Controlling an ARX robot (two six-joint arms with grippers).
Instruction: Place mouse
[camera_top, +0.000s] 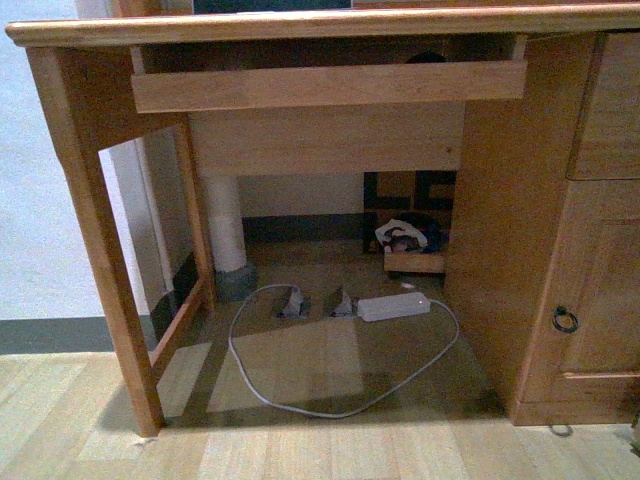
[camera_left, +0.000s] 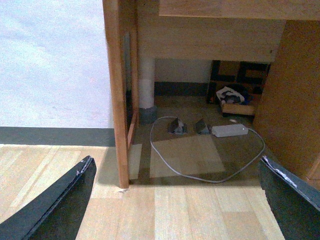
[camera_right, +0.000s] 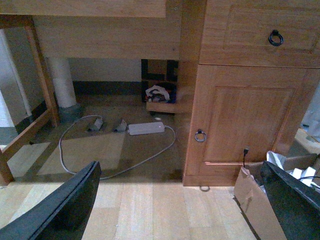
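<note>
No mouse shows for certain in any view. In the front view a small dark domed shape (camera_top: 425, 57) peeks over the front board of the desk's pull-out tray (camera_top: 330, 85); I cannot tell whether it is the mouse. My left gripper (camera_left: 175, 162) hangs open over the wooden floor in front of the desk's left leg (camera_left: 116, 95), with nothing between its black fingers (camera_left: 60, 205). My right gripper (camera_right: 181, 170) is open too, low over the floor before the desk's cabinet door (camera_right: 245, 117), and holds nothing. Neither arm appears in the front view.
Under the desk lie a white power strip (camera_top: 393, 305) and a looping grey cable (camera_top: 300, 400). A white post (camera_top: 225, 225) and a small box of clutter (camera_top: 410, 245) stand at the back. A cardboard box (camera_right: 255, 205) with papers sits by the right gripper.
</note>
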